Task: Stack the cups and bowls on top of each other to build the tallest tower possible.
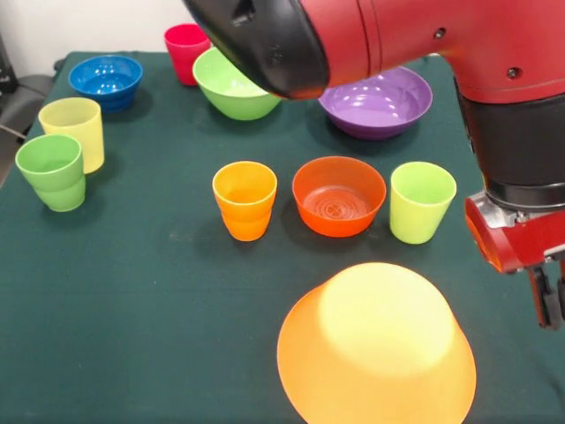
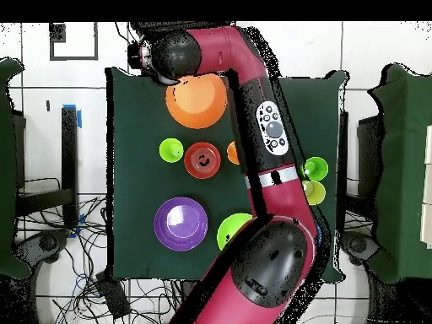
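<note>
1. Five cups stand upright on the green table (image 1: pixel 132 291): orange cup (image 1: pixel 244 200), lime cup (image 1: pixel 422 201), green cup (image 1: pixel 52 171), pale yellow cup (image 1: pixel 73 132), red cup (image 1: pixel 186 51).
2. Five bowls: the large orange bowl (image 1: pixel 377 347) lies upside down nearest the camera; red-orange bowl (image 1: pixel 339 195), purple bowl (image 1: pixel 376 102), green bowl (image 1: pixel 232 85) and blue bowl (image 1: pixel 106 81) sit open-side up.
3. Nothing is stacked.
4. The gripper (image 1: pixel 549 300) hangs at the right edge; whether it is spread or closed cannot be told.
</note>
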Action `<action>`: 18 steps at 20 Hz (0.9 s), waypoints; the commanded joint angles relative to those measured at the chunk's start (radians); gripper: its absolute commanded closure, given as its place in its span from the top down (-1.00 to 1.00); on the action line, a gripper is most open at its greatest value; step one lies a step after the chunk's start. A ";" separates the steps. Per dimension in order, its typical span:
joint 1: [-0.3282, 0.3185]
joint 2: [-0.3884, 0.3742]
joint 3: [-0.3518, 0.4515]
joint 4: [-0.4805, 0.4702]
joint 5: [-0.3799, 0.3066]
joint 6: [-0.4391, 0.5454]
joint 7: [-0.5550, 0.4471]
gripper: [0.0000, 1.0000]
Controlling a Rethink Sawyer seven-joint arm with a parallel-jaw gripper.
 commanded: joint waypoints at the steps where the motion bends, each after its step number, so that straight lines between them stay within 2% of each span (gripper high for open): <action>1: 0.050 -0.026 -0.221 0.047 -0.008 -0.090 0.256 -1.00; 8: 0.088 -0.043 -0.313 0.045 0.003 -0.145 0.280 -1.00; 18: 0.120 -0.023 -0.395 0.044 0.071 -0.098 0.282 -1.00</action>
